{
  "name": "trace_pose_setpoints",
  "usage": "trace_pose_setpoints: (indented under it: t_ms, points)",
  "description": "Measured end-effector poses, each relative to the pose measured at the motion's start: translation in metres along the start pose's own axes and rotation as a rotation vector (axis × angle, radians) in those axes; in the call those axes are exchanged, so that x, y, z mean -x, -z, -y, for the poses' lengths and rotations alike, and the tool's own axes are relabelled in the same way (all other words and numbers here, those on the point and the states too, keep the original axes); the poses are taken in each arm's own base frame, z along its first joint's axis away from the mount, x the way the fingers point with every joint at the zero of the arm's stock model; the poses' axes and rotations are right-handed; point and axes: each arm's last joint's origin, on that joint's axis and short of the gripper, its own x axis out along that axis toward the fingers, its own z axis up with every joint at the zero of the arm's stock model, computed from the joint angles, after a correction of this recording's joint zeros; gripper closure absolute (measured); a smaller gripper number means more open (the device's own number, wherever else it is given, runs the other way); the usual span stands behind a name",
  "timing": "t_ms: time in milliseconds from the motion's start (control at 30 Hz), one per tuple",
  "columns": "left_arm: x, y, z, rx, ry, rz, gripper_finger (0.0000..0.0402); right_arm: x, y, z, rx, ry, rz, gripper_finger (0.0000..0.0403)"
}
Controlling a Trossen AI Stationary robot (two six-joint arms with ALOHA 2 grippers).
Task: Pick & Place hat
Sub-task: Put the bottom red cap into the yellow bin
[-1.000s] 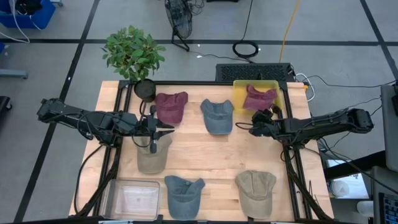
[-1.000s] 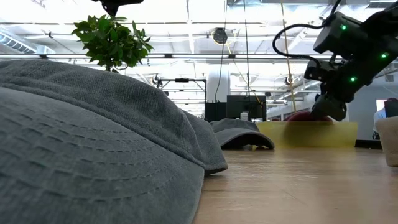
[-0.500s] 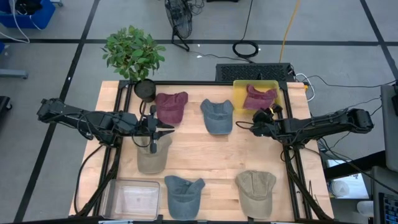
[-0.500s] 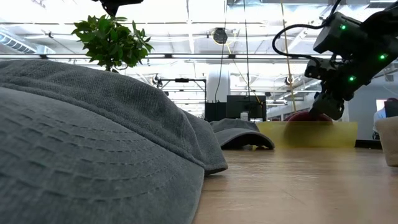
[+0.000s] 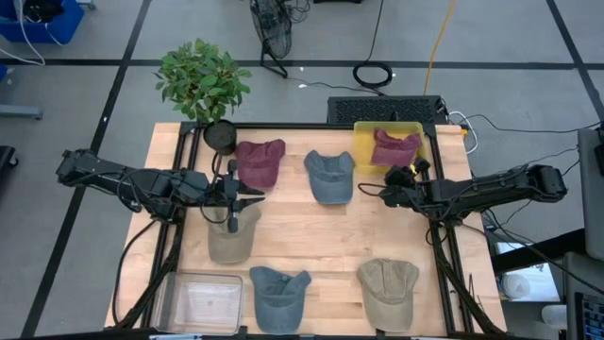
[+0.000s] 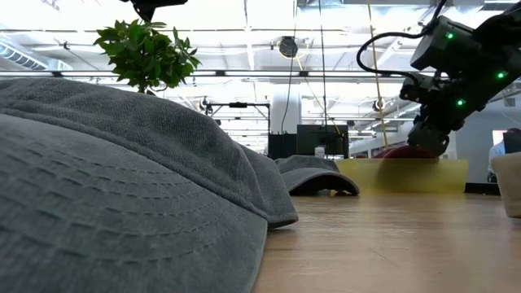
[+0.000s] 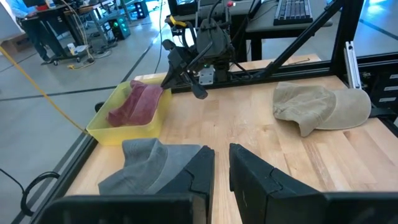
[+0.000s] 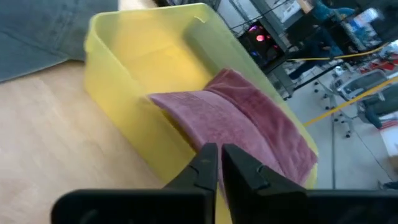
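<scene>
One maroon hat (image 5: 394, 148) lies in the yellow bin (image 5: 363, 132) at the table's back edge, so we reckon that drop is done. Our right gripper (image 5: 388, 195) hangs just beside the bin's front wall, fingers together on nothing. Our left gripper (image 5: 247, 195) waits over the tan hat (image 5: 230, 236), fingers nearly together, empty. Bare wood between the hats gives us room to swing inward.

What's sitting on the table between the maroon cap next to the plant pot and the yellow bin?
One blue-grey cap, seen from above. It lies between the maroon cap and the yellow bin, apart from the cap but right up against the bin.
</scene>
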Motion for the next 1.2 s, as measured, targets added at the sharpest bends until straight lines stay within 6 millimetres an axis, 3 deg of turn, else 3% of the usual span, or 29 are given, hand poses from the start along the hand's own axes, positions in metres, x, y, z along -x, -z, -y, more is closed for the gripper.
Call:
trace_pose_setpoints:
  t_ms: [200,333,600,800,933,1200]
  points:
    - [0.0,0.0,0.0,0.0,0.0,-0.001,0.0346,0.0,0.0001,0.0008,-0.008,0.024,0.004,0.0401]
    - [-0.0001,0.0002,0.0,0.0,0.0,-0.002,0.0346,0.0,-0.0002,-0.0004,0.001,-0.01,-0.001,0.0389]
    - [0.0,0.0001,0.0,0.003,0.001,-0.002,0.0346,0.0007,-0.0012,-0.0058,0.006,-0.185,-0.03,0.031]
    - [0.0,0.0001,0.0,0.004,0.001,-0.002,0.0346,0.0003,-0.0007,-0.0027,0.035,-0.086,-0.013,0.026]
    - [0.0,0.0002,0.0,0.005,0.001,-0.002,0.0346,-0.0011,0.0002,-0.0005,0.036,0.004,0.006,0.0254]
    - [0.0,0.0005,0.0,0.001,0.001,-0.005,0.0346,-0.0046,0.0013,0.0003,0.023,-0.008,-0.014,0.0265]
